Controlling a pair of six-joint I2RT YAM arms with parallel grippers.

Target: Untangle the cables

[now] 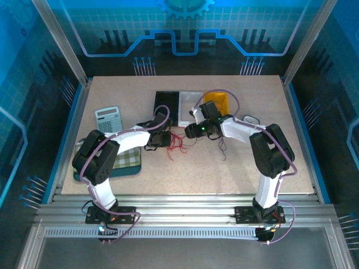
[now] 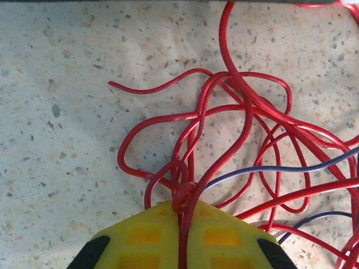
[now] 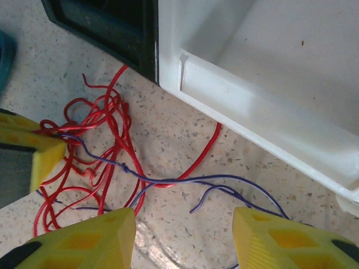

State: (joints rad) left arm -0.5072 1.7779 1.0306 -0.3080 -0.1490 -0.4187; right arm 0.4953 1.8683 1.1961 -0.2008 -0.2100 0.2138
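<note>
Table (image 1: 185,168): speckled beige; we see everything resting on it.
White tray (image 1: 189,101): at the far middle, touching the black tray (image 1: 166,106) on its left.
Calculator (image 1: 107,119): on the far left of the table.
Left gripper (image 2: 182,212): we see its yellow fingers closed on a red strand (image 2: 180,193), pinched at a small knot.
Right gripper (image 3: 184,227): its fingers stand wide apart above a blue-purple strand (image 3: 168,181), gripping nothing.
Cables (image 1: 178,144): a loose tangle of red loops crossed by blue-purple strands, on the table just in front of the trays, between the two grippers.
</note>
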